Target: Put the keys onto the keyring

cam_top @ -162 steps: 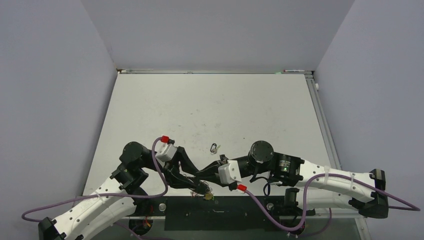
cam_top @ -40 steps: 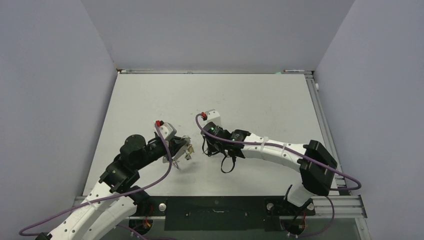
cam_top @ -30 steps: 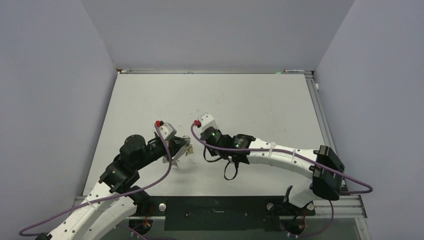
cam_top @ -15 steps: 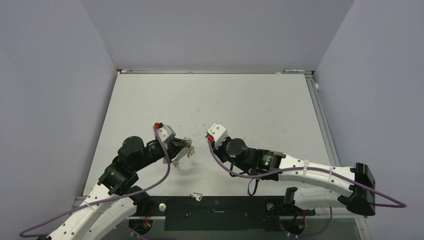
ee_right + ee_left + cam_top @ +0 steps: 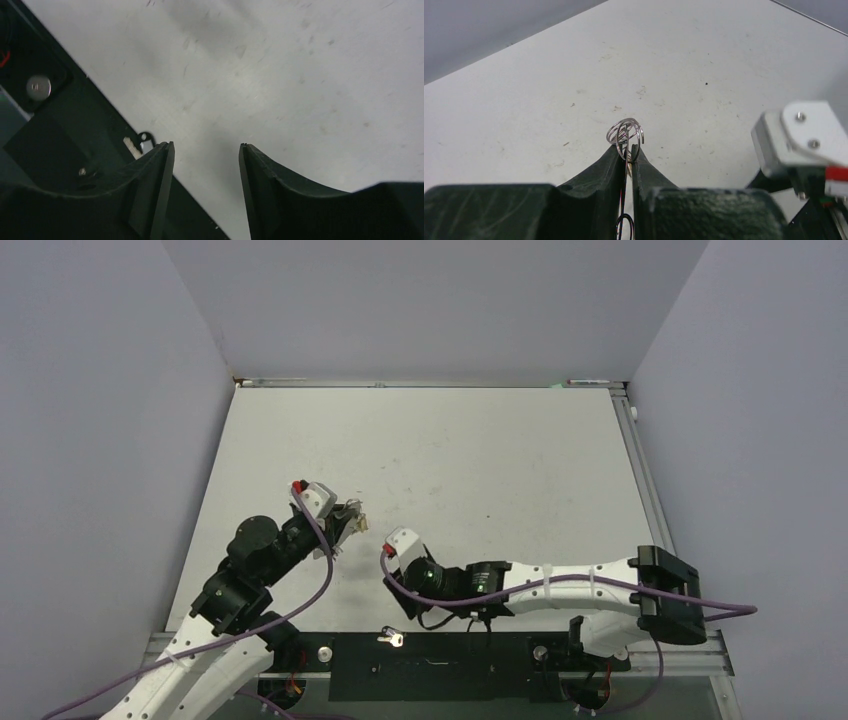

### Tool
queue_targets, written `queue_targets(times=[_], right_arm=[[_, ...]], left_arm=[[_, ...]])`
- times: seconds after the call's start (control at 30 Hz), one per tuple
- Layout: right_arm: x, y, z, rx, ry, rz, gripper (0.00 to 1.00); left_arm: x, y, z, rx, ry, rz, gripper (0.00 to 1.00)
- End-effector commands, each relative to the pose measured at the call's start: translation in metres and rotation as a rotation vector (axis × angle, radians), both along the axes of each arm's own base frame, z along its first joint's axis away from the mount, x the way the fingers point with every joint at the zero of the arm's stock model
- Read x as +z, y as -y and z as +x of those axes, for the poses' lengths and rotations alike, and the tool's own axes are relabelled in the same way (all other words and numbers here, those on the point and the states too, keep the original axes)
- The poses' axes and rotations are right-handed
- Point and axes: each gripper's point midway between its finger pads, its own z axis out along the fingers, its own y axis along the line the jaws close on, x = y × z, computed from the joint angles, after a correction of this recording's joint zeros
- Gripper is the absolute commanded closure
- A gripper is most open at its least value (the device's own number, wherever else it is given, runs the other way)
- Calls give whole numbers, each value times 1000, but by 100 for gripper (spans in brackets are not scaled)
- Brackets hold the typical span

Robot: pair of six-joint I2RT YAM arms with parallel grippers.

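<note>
1. Clearly, the keyring (image 5: 626,159) was in the grip of the left gripper (image 5: 626,149). Its thin grey wire ran upright between the two dark fingertips, which were pressed together on it.
2. Just above those fingertips stood a small bunch of round wire loops (image 5: 625,132). They belonged to the keyring itself, not to keys hanging on it.
3. Seen from above, the left gripper was over the near left part of the white table (image 5: 480,460), well apart from the side walls.
4. One silvery key (image 5: 392,638) lay apart from the keyring, on the black strip (image 5: 470,652) that ran along the near edge of the table. A tiny black oval clip sat at its head.
5. The right gripper (image 5: 206,146) was pointed at this near edge, wholly over the table and short of the black strip. Its jaws stood apart and nothing was between them.
6. In the right wrist view the silvery key lay just beside the finger on the left of the view, outside the gap.
</note>
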Motion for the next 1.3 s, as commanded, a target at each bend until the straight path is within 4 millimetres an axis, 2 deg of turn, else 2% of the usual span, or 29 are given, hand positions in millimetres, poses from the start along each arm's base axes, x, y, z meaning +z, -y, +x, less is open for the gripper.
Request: queue_targets(times=[0.0,0.2,0.37,0.5,0.73,0.87,1.27], right_arm=[[-31,-5,-40,-63,-181,25,48],[-46,4,-53,-306,-369,81,47],[-54,-7,-72,-365,-511,209,48],[-61,-6,-76,-411,-519,217,52],[-70,-21,-90,-380,-543,201,57],[-79,-22,-95,-371,-546,161,61],[-92,-17,-92,-392,-522,125,74]], left_arm=[[27,-20,11,117,94,-36,100],[27,-22,11,127,98,-33,100],[28,-22,10,126,102,-37,100],[28,-23,10,126,102,-36,100],[27,-23,11,130,100,-33,100],[28,-23,11,130,102,-32,100],[26,-23,12,135,97,-31,100]])
